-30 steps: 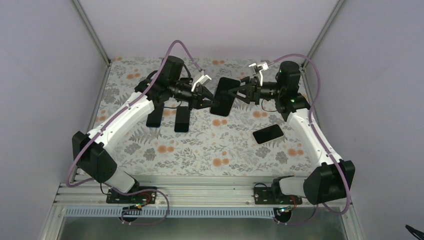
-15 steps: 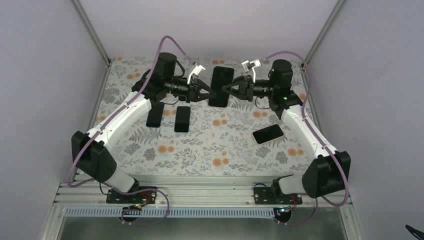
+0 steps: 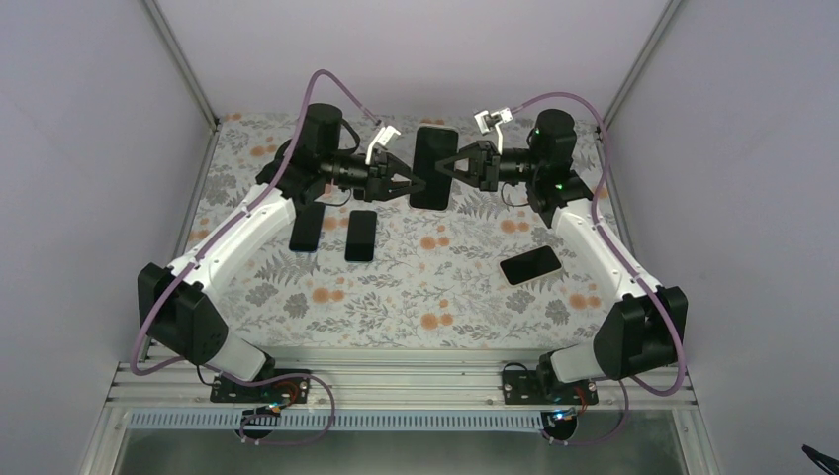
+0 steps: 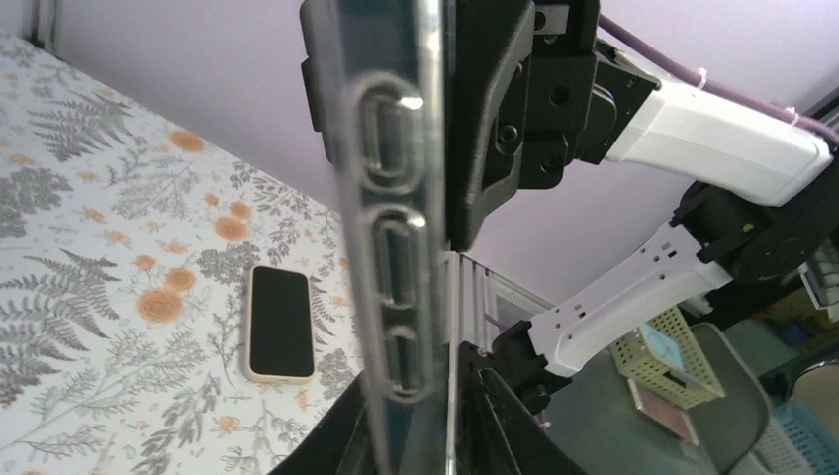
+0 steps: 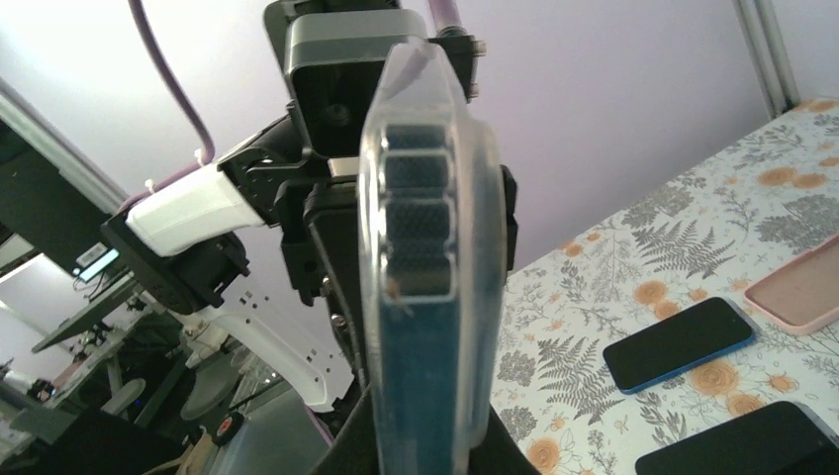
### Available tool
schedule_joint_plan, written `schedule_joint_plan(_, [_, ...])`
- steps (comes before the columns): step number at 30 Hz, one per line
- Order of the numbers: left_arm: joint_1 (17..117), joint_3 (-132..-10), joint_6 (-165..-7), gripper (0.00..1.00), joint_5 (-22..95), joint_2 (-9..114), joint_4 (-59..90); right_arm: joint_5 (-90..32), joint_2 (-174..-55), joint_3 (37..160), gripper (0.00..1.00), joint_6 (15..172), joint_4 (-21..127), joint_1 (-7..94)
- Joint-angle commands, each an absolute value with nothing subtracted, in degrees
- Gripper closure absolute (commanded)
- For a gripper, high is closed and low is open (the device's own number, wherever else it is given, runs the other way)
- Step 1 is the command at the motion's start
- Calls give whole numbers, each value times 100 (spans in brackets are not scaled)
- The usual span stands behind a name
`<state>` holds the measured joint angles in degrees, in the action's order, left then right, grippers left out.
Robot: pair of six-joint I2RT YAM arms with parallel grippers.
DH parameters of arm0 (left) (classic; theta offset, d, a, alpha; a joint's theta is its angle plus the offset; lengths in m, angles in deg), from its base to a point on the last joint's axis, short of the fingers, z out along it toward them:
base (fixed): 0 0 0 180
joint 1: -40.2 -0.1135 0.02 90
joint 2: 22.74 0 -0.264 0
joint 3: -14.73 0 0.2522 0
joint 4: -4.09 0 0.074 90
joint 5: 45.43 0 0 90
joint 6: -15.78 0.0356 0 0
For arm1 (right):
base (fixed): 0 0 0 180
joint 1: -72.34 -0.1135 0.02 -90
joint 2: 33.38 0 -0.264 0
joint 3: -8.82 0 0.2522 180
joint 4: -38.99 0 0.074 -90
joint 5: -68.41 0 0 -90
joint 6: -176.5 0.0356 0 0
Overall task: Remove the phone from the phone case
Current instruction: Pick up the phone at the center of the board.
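Observation:
The dark phone in its clear case (image 3: 434,166) hangs in the air above the far middle of the table, held edge-on by my right gripper. My left gripper (image 3: 407,183) is opening to let go of its left long edge and my right gripper (image 3: 448,163) is shut on its right long edge. In the left wrist view the clear case edge with its button cutouts (image 4: 396,247) stands between my fingers (image 4: 336,440). In the right wrist view the case edge and the blue phone side (image 5: 425,257) fill the middle, gripped at the bottom. The phone sits inside the case.
Two dark phones (image 3: 306,226) (image 3: 361,235) lie on the floral table left of centre, below the left arm. Another phone (image 3: 530,265) lies at the right. The right wrist view shows a blue-edged phone (image 5: 679,343) and a pink case (image 5: 801,287).
Both arms have carried the cased phone up and toward the back of the table. It has turned from tilted to nearly upright. The right gripper has closed on the phone and the left one is opening.

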<state>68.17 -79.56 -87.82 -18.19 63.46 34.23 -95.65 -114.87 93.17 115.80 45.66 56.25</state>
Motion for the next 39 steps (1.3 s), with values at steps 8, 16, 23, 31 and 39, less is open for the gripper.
schedule_joint_plan(8, [6696,-8137,-7848,43,-1604,6067,3791,-9463,-11300,9581,96,11935,4435,5654])
schedule_joint_plan(16, [6570,-7807,-7598,39,-1690,5678,3785,-9501,-11378,9769,96,12204,4235,5783])
schedule_joint_plan(23, [6576,-7747,-7761,49,-1953,5785,3518,-9604,-11146,9473,96,12419,3894,5912])
schedule_joint_plan(31, [6714,-7560,-7752,57,-2211,5791,3375,-9712,-11077,9413,96,12632,3659,5998])
schedule_joint_plan(39, [6836,-7598,-7781,67,-2113,5932,3397,-9778,-11011,9335,96,12754,3477,6010])
